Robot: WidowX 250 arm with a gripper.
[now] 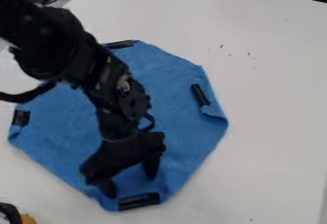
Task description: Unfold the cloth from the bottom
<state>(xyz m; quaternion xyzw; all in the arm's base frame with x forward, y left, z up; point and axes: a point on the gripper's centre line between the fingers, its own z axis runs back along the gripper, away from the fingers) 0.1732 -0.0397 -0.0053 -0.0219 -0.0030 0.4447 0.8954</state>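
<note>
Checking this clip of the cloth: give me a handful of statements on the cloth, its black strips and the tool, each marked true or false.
1. The blue cloth lies on a white table. True.
2. The tool hangs over the cloth's top edge in the picture. False: it is over the lower part, near the bottom edge.
3. The tool's fingers stand apart. True.
4. Only two black strips show on the cloth. False: four black strips show, at its top, bottom, left and right.
5. The arm comes in from the upper left. True.
</note>
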